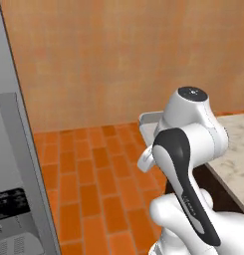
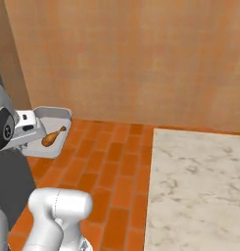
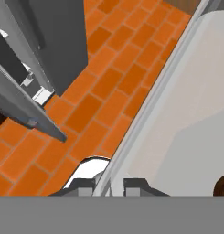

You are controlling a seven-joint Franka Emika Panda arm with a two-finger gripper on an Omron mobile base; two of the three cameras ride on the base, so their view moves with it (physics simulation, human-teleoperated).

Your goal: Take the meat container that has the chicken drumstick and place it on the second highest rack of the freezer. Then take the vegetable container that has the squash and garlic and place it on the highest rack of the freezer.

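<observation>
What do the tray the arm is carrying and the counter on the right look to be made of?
The tray looks like smooth grey plastic or matte metal: uniform grey, thin raised rim, no grain. The gripper is shut on its rim; a drumstick lies inside. The counter looks like polished marble or stone: pale with grey veining.

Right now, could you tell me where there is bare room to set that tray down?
The marble counter right of the brick floor is bare as far as shown. The pincer is shut on the tray's rim, the drumstick inside. Left is crowded: the grey freezer stands close.
</observation>
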